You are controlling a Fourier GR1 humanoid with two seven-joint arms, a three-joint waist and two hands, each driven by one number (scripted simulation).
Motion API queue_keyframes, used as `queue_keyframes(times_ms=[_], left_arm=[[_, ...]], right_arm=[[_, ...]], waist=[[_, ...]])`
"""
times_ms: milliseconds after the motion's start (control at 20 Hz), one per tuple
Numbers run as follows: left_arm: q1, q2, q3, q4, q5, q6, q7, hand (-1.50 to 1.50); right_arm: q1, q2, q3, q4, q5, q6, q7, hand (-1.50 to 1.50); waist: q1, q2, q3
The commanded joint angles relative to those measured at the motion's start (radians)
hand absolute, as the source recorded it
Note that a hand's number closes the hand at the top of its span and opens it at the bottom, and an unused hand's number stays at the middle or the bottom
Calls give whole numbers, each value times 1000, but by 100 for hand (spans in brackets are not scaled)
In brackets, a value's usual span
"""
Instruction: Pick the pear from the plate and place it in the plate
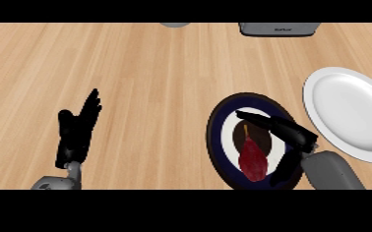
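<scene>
A dark red pear (pixel 252 160) lies on a dark blue plate (pixel 220 128) with a white ring, at the lower right of the wooden counter. My right hand (pixel 287 130) is over the right side of that plate, just right of the pear, its fingers stretched toward the upper left and holding nothing. A white plate (pixel 341 109) sits to the right, cut off by the view's edge. My left hand (pixel 78 128) rests open at the lower left, fingers up, far from both plates.
At the counter's back edge are a grey appliance (pixel 279 28) at the right and part of a grey round object (pixel 174 24) near the middle. Bare wooden counter (pixel 145 78) spreads left of the plates.
</scene>
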Motion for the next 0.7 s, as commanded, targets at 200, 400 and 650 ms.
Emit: queue_keyframes(times_ms=[200,400,650], left_arm=[[-31,-6,67,21,-7,-53,11,0],[56,-33,33,-34,-34,-58,-17,0],[13,-17,81,-54,-28,-83,41,0]], right_arm=[[-70,72,14,170,103,-60,-65,150],[-28,5,-25,61,96,-73,-141,150],[-10,41,-38,124,143,-185,-195,150]], waist=[[3,1,0],[1,0,0],[0,0,0]])
